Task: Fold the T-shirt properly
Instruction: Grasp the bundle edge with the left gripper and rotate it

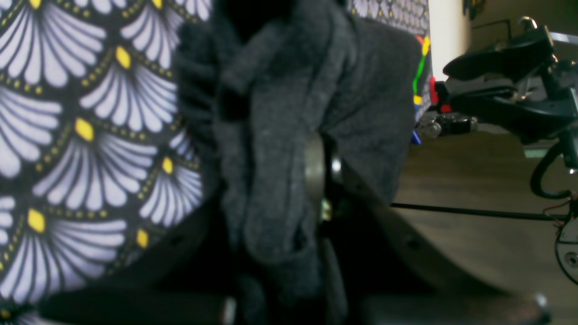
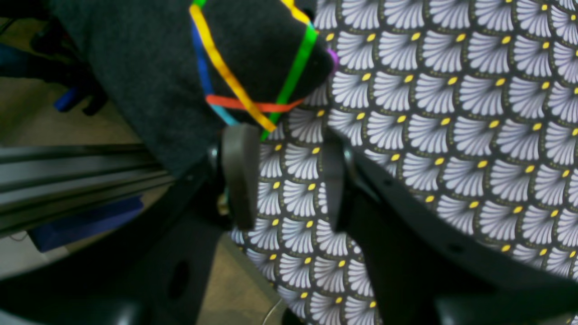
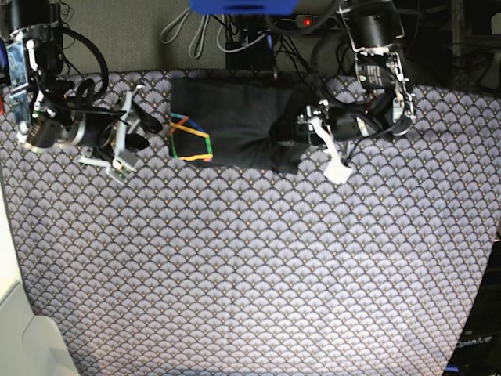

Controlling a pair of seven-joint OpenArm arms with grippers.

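My left gripper (image 1: pixel 323 174) clamps the T-shirt (image 3: pixel 235 125) edge to fold it | right gripper (image 2: pixel 289 176) released, empty, beside the print (image 2: pixel 253 72)

The left pincer (image 3: pixel 301 129) pinches the folded T-shirt's (image 3: pixel 235 117) edge; the right pincer (image 3: pixel 149 129) sits just beside it.

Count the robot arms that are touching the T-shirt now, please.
1. The left gripper pinches the T-shirt at its edge; the right gripper, fingers apart, sits beside the print without touching.
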